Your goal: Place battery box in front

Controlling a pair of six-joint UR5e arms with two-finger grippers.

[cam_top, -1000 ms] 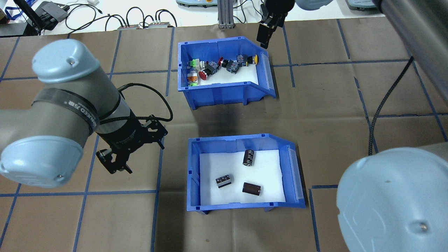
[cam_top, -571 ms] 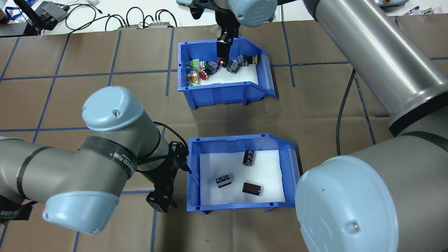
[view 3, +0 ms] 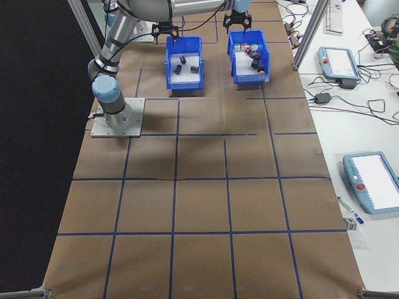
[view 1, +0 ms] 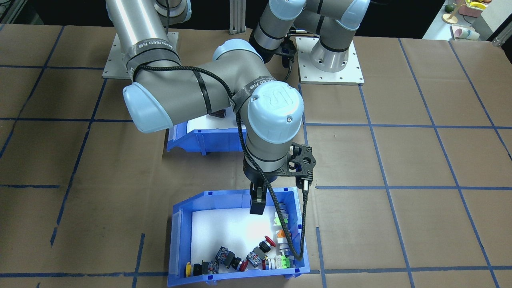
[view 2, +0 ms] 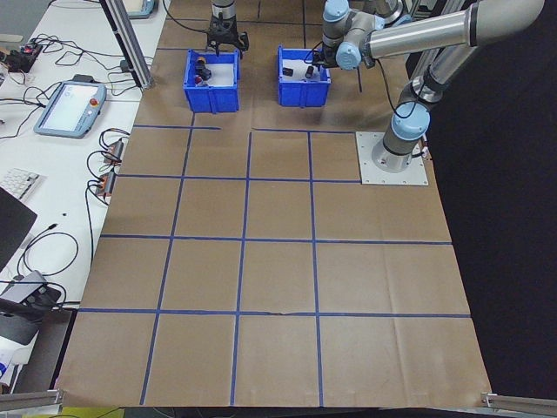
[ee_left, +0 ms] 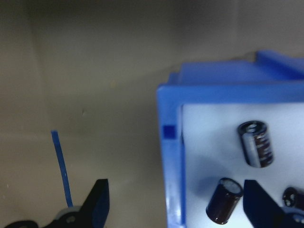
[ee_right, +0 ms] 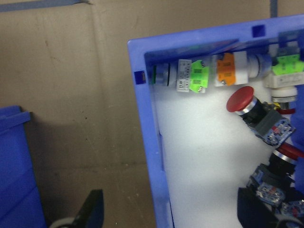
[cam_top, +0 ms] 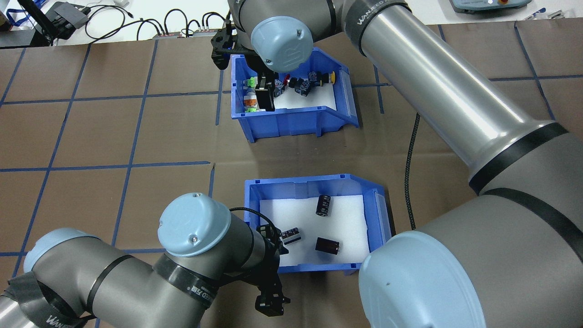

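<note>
Nearest us, at 6 o'clock on the surface (cam_top: 136, 136), we have the battery box (cam_top: 314, 182). Our left gripper (ee_left: 175, 202) is spread, fingers (ee_left: 97, 199) straddling its wall, one outside, one over the foam. Closing askew could tip the box, rolling the cylinders (cam_top: 328, 245). In the overhead view our arm hides this grip. Farther off, at 12 o'clock, our right gripper (ee_right: 171, 211) is likewise spread astride the switch bin's (cam_top: 291, 123) wall; pulling it could jostle the switches (view 1: 240, 262). Side views show too little.

battery box (cam_top: 314, 183) nearer than switch bin (cam_top: 291, 123)
</note>
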